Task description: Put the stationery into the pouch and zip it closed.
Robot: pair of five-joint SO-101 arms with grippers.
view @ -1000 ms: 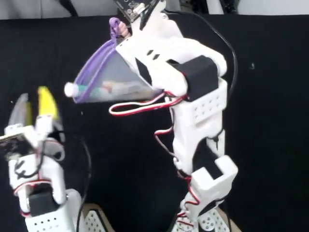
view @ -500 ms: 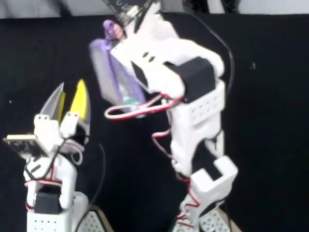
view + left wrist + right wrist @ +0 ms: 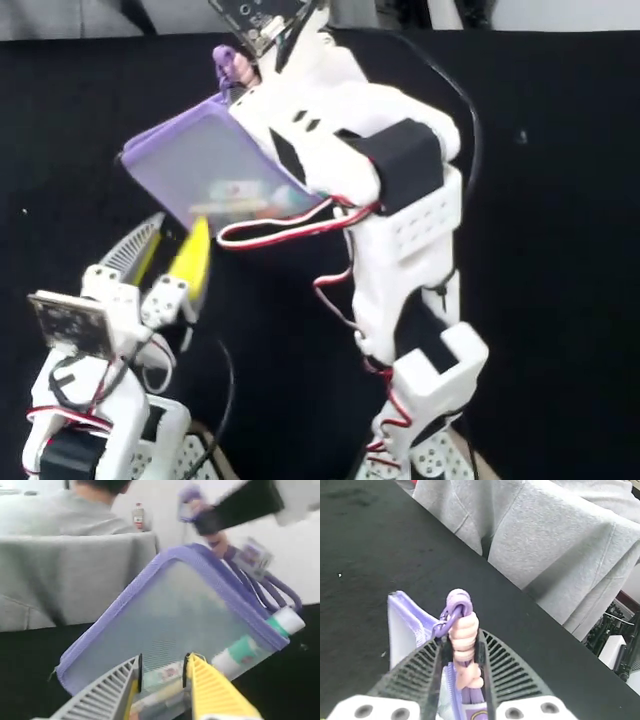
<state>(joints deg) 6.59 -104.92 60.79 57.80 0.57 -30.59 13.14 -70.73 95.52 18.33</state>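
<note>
The right arm stands tall in the middle of the black table (image 3: pixel 560 200), its right gripper (image 3: pixel 462 637) raised at the far side. Its two black ribbed fingers (image 3: pixel 502 662) are pressed together on a small pink charm (image 3: pixel 464 630) that hangs from a purple loop (image 3: pixel 456 602) at the top of the pouch (image 3: pixel 200 170). The pouch is lifted clear of the table and dangles from that charm, tilted, with its broad face turned towards the overhead camera.

The pouch is a flat case of see-through mesh with a purple zip border. Through the mesh I can make out pale, coloured stationery lying along its lower edge, too blurred to name piece by piece. In the left wrist view, a glue stick (image 3: pixel 280 625) with a white cap and a green band pokes out past the purple border at one corner.

The left gripper (image 3: pixel 180 222) is at the near left of the table, pointing up at the pouch's lower edge. Its grey finger (image 3: pixel 135 250) and yellow finger (image 3: pixel 190 260) are spread apart, with the tips right at that edge. I cannot tell whether they touch it.

Red and white wires (image 3: pixel 270 225) loop along the right arm just under the pouch.
</note>
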